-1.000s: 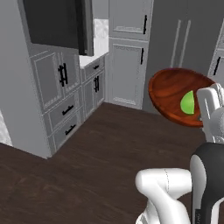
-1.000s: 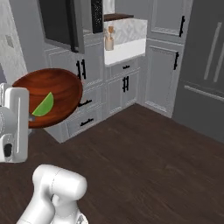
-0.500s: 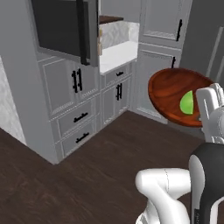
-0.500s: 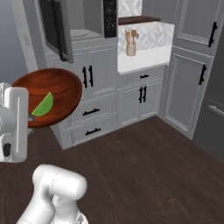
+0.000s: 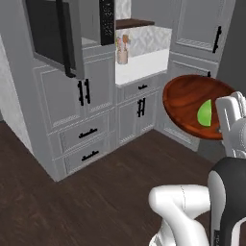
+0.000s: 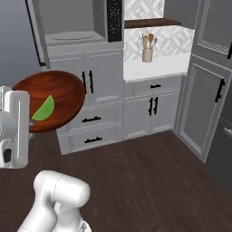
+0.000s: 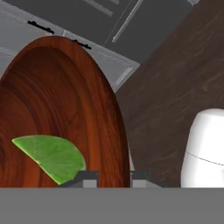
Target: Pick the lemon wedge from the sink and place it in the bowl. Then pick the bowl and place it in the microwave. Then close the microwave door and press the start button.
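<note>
Hand view: my fingers (image 7: 111, 177) are clamped on the rim of the bowl (image 7: 57, 113), one tip inside and one outside the wooden wall, with the lemon wedge (image 7: 51, 157) lying in the bowl just beside the inner tip. Dark plank floor (image 7: 175, 78) and grey cabinet fronts show past the rim.

From the left base view I see the bowl (image 5: 197, 111) held in the air at the arm's wrist, clear of the floor and well apart from the cabinets, tilted so its inside faces the camera; the wedge (image 5: 205, 113) sits at the low side against the white hand. The microwave (image 5: 79, 29) is up at the left above two cabinet doors and drawers with black handles, and its door (image 5: 50, 33) stands swung out toward me, dark glass facing out. A white tabletop (image 5: 141, 65) to its right carries a jar of wooden utensils (image 5: 122, 50).

The right base view shows the open microwave (image 6: 74, 22) cavity with a round turntable inside and the dark control strip (image 6: 114, 18) on its right, the bowl (image 6: 52, 105) below it and nearer to me, the wedge (image 6: 44, 108) next to the hand.
</note>
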